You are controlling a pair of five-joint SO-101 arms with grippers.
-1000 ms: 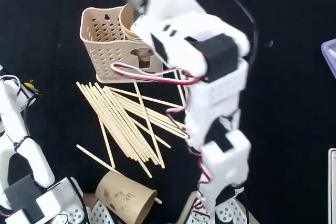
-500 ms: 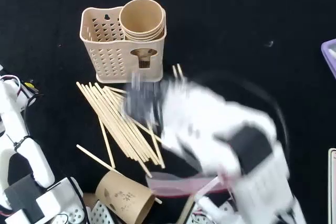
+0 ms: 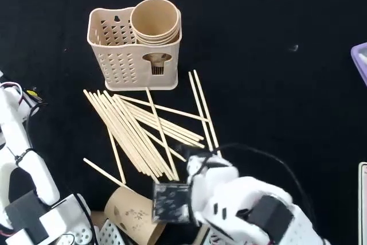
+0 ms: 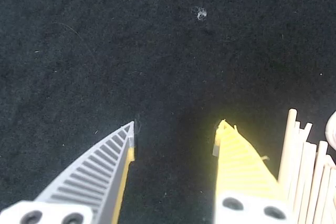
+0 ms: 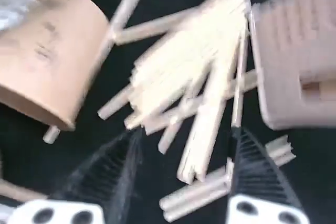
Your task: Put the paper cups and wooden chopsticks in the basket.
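Observation:
A beige slotted basket point(image 3: 123, 55) stands at the back of the black table, with a stack of paper cups point(image 3: 155, 21) in its right end. Several wooden chopsticks point(image 3: 140, 130) lie fanned out in front of it. One more paper cup point(image 3: 133, 216) lies on its side at the front edge. My right arm point(image 3: 243, 213) is low at the front, just right of that cup. My right gripper point(image 5: 184, 135) is open above the chopsticks point(image 5: 194, 93), with the lying cup point(image 5: 47, 66) and the basket point(image 5: 296, 61) to either side. My left gripper point(image 4: 176, 129) is open over bare table beside chopstick ends point(image 4: 307, 166).
My left arm point(image 3: 23, 187) rests at the front left corner. A purple object point(image 3: 361, 58) shows at the right edge. The black cloth right of the basket and chopsticks is free.
My right arm has swung from above the basket down to the front of the table, ending beside the lying cup. The cup stack in the basket is now uncovered. The left arm kept still.

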